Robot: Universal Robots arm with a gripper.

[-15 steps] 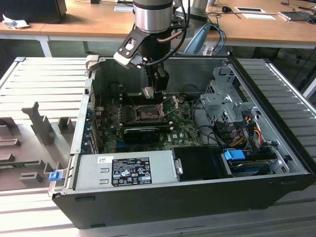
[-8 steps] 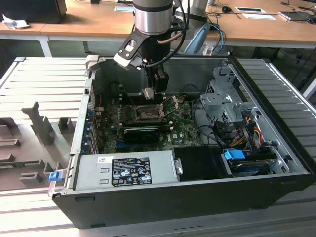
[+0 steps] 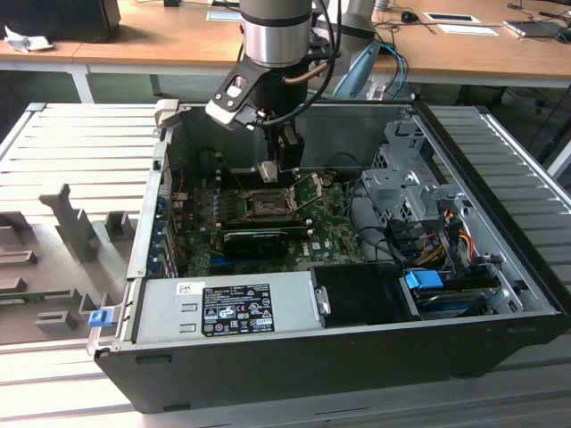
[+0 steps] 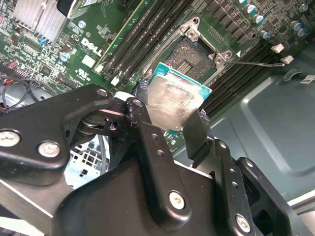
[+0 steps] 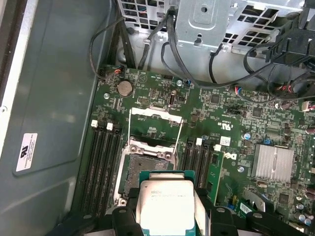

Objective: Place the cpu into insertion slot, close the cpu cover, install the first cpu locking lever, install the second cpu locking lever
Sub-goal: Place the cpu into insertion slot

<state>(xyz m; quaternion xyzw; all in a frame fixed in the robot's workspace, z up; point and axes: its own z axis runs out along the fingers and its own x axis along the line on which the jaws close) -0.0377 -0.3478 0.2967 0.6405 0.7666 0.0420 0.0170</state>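
Gripper (image 4: pixel 166 114) is clamped on the cpu (image 4: pixel 173 93) by two opposite edges. The cpu hangs just above the insertion slot (image 4: pixel 189 55), not seated. The slot sits uncovered on the green motherboard (image 5: pixel 221 108) inside the computer case (image 3: pixel 357 357).

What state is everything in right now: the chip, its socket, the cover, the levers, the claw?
cpu: held in the air over the slot, not seated.
gripper: shut on the cpu.
insertion slot: uncovered and empty.
cpu cover: swung open, off the slot.
lever: unlatched, swung out.
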